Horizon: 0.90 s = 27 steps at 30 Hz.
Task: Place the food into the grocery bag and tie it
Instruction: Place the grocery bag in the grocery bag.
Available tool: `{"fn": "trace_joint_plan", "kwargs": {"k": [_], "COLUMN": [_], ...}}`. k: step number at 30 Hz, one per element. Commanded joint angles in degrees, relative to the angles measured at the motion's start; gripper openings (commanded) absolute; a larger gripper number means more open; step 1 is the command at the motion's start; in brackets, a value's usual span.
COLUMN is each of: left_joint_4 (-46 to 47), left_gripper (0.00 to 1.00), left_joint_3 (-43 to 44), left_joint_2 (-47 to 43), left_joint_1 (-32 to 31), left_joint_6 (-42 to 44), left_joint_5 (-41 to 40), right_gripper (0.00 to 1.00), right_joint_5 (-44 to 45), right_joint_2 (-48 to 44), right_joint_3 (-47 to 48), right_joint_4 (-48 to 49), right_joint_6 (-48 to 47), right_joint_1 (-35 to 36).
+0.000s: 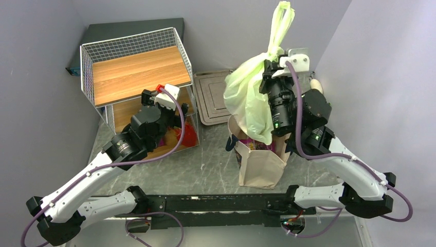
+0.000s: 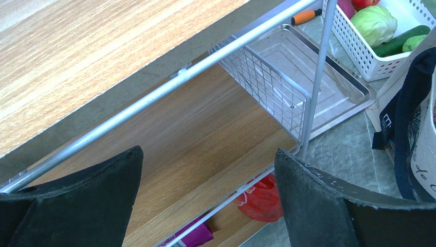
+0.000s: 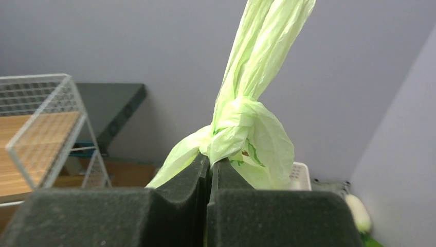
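The pale-green grocery bag (image 1: 247, 98) hangs in the air over the table's right half, its handles (image 1: 283, 20) twisted upward above a knot (image 3: 241, 128). My right gripper (image 3: 210, 163) is shut on the bag just under that knot, thin plastic pinched between its pads; from above, the right gripper (image 1: 271, 57) sits right of the bag's neck. The food is hidden; nothing shows through the plastic. My left gripper (image 2: 208, 154) stands open and empty beside the wire shelf's lower wooden board (image 2: 195, 134). From above, the left gripper (image 1: 157, 98) is far left of the bag.
A beige canvas tote (image 1: 259, 164) stands under the hanging bag. The wire shelf rack (image 1: 133, 67) fills the back left, with a red bag (image 2: 262, 198) and purple packet (image 2: 193, 236) below. A metal tray (image 2: 313, 77) and a white basket (image 2: 360, 56) of vegetables lie behind.
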Motion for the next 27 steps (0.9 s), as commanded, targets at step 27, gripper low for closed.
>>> {"fn": "trace_joint_plan", "kwargs": {"k": [27], "left_joint_4": [5.92], "left_gripper": [0.99], "left_joint_3": [1.03], "left_joint_2": [0.11], "left_joint_1": [1.57], "left_joint_6": [1.04], "left_joint_5": [-2.04], "right_gripper": [0.00], "right_joint_5": [9.94], "right_joint_2": [-15.19], "right_joint_3": [-19.18], "right_joint_4": [-19.02], "right_joint_6": [14.62], "right_joint_1": [-0.23]}}
